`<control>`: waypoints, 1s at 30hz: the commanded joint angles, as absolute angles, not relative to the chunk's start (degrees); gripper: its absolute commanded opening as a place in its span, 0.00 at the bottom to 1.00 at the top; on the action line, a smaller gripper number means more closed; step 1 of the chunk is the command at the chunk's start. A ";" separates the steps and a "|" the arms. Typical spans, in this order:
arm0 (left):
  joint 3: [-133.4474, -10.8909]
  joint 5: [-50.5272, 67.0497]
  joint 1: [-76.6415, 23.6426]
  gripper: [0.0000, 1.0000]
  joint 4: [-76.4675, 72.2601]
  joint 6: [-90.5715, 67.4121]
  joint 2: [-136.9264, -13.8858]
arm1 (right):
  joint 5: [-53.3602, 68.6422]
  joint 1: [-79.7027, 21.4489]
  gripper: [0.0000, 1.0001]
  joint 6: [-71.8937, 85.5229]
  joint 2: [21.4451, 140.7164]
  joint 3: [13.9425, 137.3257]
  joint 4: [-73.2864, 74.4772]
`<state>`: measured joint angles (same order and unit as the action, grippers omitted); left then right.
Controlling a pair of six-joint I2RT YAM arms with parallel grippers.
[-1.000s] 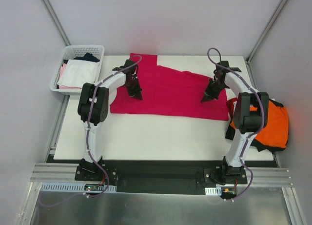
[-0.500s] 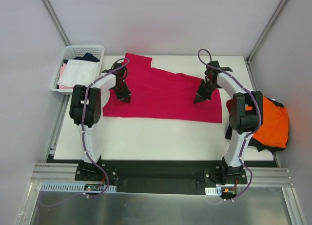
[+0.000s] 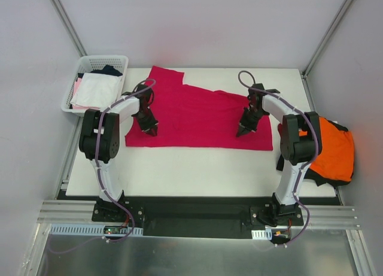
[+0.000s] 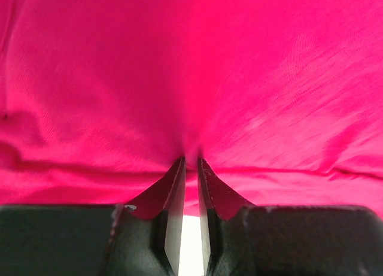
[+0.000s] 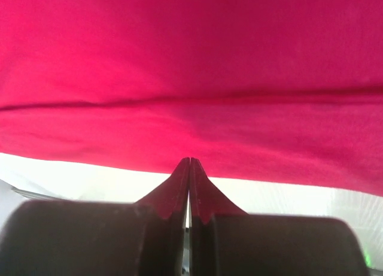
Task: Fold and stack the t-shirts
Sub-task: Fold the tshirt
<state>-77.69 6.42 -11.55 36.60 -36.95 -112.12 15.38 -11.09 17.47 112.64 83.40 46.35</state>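
Observation:
A crimson t-shirt [image 3: 197, 117] lies spread flat across the back half of the white table [image 3: 197, 174]. My left gripper [image 3: 151, 131] sits on its left part; in the left wrist view the crimson t-shirt [image 4: 191, 60] puckers into the left gripper [image 4: 191, 159], whose jaws stand a thin slit apart on the pinched cloth. My right gripper [image 3: 242, 132] is on the shirt's right part. The right wrist view has the right gripper [image 5: 190, 160] shut at the near hem of the crimson t-shirt [image 5: 191, 48]. An orange t-shirt [image 3: 335, 150] lies over a black t-shirt [image 3: 282, 164] at the table's right edge.
A white mesh basket [image 3: 90, 63] with white and pink garments [image 3: 96, 90] stands off the table's back left corner. Grey walls with metal posts close in the back and both sides. The arms' bases sit at the near edge.
Both grippers have moved left and slightly toward the near edge, dragging the crimson t-shirt with them. The left jaws have parted slightly.

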 commanded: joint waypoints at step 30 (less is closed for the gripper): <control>-72.07 -6.23 -12.30 0.15 47.71 -37.88 -100.02 | 18.81 -12.22 0.02 21.09 112.24 82.62 43.42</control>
